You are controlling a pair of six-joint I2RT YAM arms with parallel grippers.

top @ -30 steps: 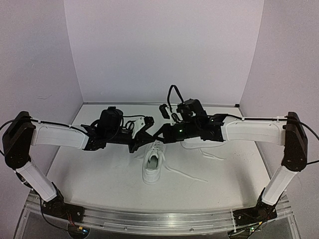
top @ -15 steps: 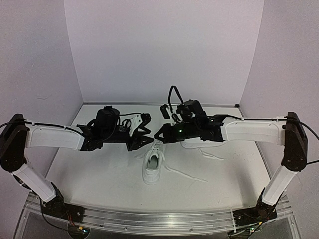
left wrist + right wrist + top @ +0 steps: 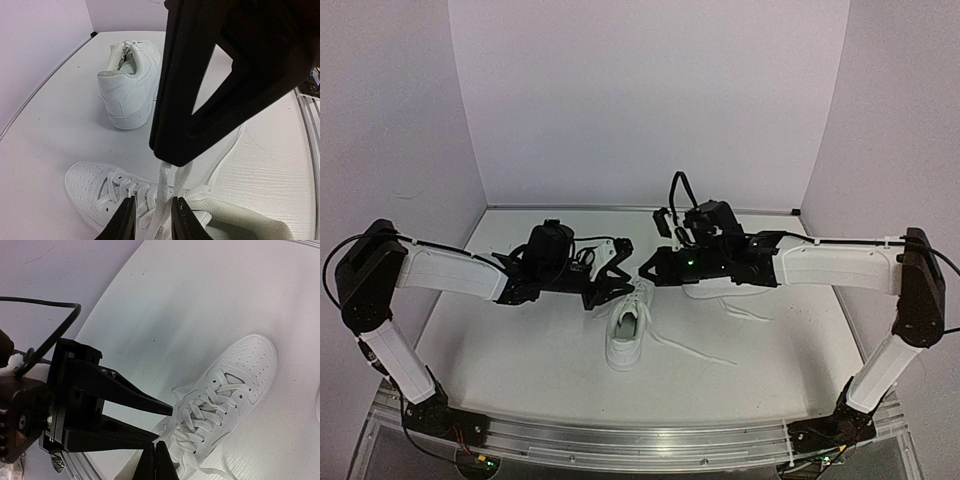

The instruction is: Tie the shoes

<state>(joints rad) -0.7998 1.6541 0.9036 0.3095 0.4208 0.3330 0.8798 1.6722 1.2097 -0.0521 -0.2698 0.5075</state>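
Two lace strands (image 3: 162,190) rise from shoe (image 3: 95,185) into pinching right hand (image 3: 169,158).

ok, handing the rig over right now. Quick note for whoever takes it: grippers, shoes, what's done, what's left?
Left gripper: open, fingers on either side of the lace, not clamping it.
Right gripper: shut on the lace, holding it up above the near shoe.
Shoes: the near shoe is mid-table under both grippers. The far shoe is behind it, beneath the right arm.
Done: lace lifted. No bow visible on either shoe, and loose lace ends lie on the table.
Left: tie the near shoe, then the far shoe.
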